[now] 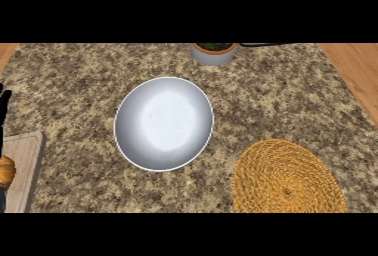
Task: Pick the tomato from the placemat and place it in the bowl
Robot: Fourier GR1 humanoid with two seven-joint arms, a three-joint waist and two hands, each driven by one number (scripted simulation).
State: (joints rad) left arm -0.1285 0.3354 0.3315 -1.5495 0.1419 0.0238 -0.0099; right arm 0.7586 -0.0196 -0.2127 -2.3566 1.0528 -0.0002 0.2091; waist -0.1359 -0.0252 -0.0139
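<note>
Left robot hand [4, 107], fingers perhaps straight.

Granite counter [81, 70]: bowl [163, 123], placemat [287, 178]

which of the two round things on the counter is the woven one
The golden placemat at the near right is woven from coiled rope; the bowl in the middle is smooth and grey-white.

a single head view looks steeply down on the granite counter [295, 100] from close above (no second view shares the scene), with the bowl [164, 123] near centre and the woven placemat [288, 177] cut off at the lower right.
</note>
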